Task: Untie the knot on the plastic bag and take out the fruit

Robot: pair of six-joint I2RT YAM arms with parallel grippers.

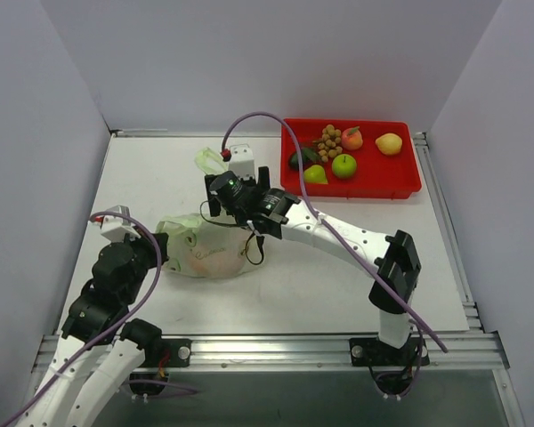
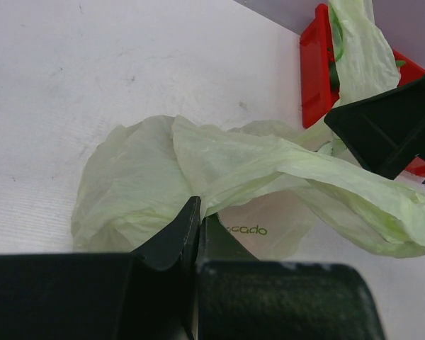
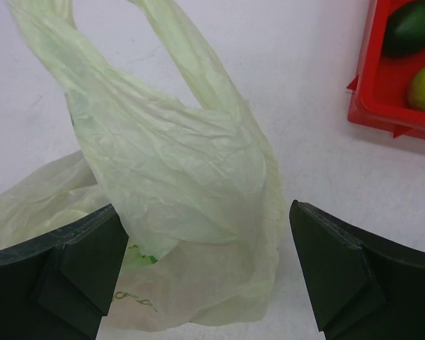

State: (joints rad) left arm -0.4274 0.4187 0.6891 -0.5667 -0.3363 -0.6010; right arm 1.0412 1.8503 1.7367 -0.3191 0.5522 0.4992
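Note:
The pale green plastic bag (image 1: 196,258) lies crumpled on the table left of centre. My left gripper (image 1: 166,245) is shut on a fold at its near-left edge, the plastic pinched at the jaw tips (image 2: 197,212). My right gripper (image 3: 209,255) hangs open over the bag (image 3: 177,163), one finger on each side. A handle loop (image 1: 210,160) stands up beyond it. The knot is not in view. A pinkish shape (image 1: 218,261) shows through the plastic and something green (image 3: 138,256) peeks from inside. More fruit lies in the red tray, a green apple (image 1: 343,165) and a peach (image 1: 351,138) among them.
The red tray (image 1: 400,189) sits at the back right and also holds a tan longan cluster (image 1: 329,142), a yellow fruit (image 1: 389,143), a green pear (image 1: 315,174) and a dark avocado (image 1: 298,158). Grey walls enclose the table. A purple cable arcs over the right arm.

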